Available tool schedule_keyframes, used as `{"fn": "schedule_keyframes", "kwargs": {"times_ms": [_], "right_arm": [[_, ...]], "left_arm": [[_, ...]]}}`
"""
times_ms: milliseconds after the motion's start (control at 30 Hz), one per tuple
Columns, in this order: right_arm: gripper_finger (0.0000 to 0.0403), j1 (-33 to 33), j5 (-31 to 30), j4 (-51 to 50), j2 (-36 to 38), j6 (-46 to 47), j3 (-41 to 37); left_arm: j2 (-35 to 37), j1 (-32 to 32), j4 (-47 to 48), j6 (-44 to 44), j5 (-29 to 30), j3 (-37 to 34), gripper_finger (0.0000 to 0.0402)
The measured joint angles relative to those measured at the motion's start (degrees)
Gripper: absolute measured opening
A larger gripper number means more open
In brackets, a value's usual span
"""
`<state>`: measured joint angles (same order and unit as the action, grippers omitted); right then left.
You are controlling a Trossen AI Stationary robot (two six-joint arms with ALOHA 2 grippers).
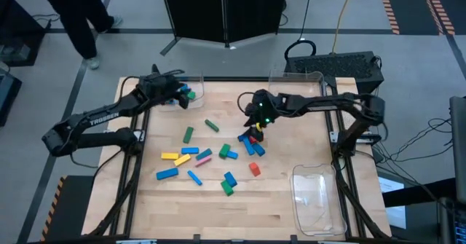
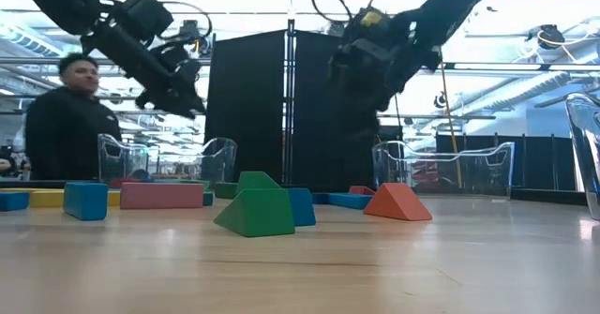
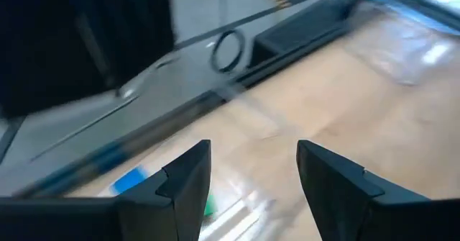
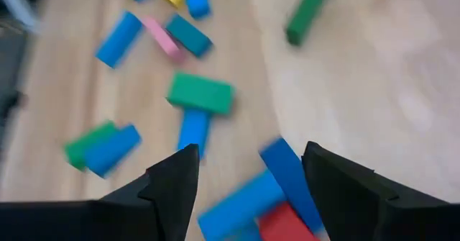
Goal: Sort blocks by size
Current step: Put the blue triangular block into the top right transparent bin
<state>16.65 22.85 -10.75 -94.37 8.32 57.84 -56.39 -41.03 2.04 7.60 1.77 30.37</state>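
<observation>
I am holding the left gripper (image 1: 177, 91) over the clear tray (image 1: 191, 80) at the table's far left corner, its fingers (image 3: 188, 183) standing apart with nothing between them; a blue block (image 3: 129, 181) and a green one are lying in that tray below. I am hovering the right gripper (image 1: 256, 122) above the middle of the table, jaws spread wide and empty, right over a cluster of blue bars (image 4: 287, 176) and a red block (image 4: 284, 223). The remaining blocks (image 1: 196, 156) are lying scattered across the wooden table (image 1: 218, 215). A second clear tray (image 1: 317, 200) is sitting at the near right corner. A person (image 2: 66, 117) is standing beyond the table.
</observation>
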Motion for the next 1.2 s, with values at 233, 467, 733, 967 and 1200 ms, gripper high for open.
{"fn": "schedule_keyframes", "kwargs": {"times_ms": [233,467,733,967,1200], "right_arm": [[0.0242,-5.06,-11.46,-11.5,5.64,-0.27,0.0],[0.0242,-11.84,-13.43,-14.1,5.33,0.08,-0.72],[0.0242,-18.98,-24.59,-14.77,5.33,10.72,-2.98],[0.0242,-21.21,-32.46,-15.16,4.93,21.0,-3.5],[0.0241,-24.64,-36.77,-15.42,1.19,27.8,-3.5]], "left_arm": [[0.84,12.18,-0.66,-2.39,0.0,0.0,0.0208],[0.81,25.08,-4.59,-0.5,6.47,-3.24,0.0208],[0.81,38.29,-10.58,5.76,15.98,-8.34,0.0208],[-0.75,45.36,-16.84,10.11,23.05,-11.77,0.0208],[-5.29,51.02,-22.05,10.09,27.48,-11.78,0.0208]]}}
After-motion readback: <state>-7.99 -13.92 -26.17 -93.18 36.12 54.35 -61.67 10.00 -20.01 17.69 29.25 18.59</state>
